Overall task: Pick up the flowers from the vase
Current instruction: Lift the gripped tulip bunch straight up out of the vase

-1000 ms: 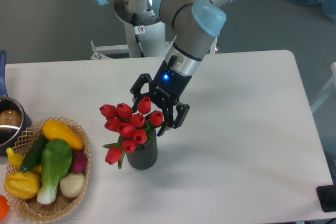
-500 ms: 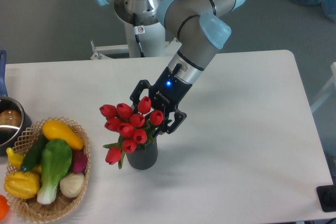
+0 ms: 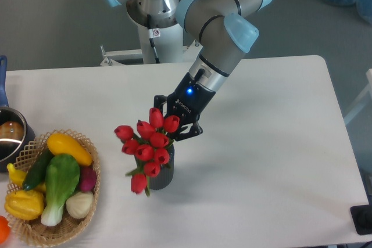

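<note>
Now tool (image 3: 172,125) clamped around flowers (image 3: 147,146)

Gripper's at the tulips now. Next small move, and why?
Probably a straight lift. The gripper looks closed around the flowers at the top of the bunch, and the stems still sit in the vase. Rising vertically should draw them out without tipping it.

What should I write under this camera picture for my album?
Robot gripper closed on red tulips standing in a ribbed grey vase.
</note>
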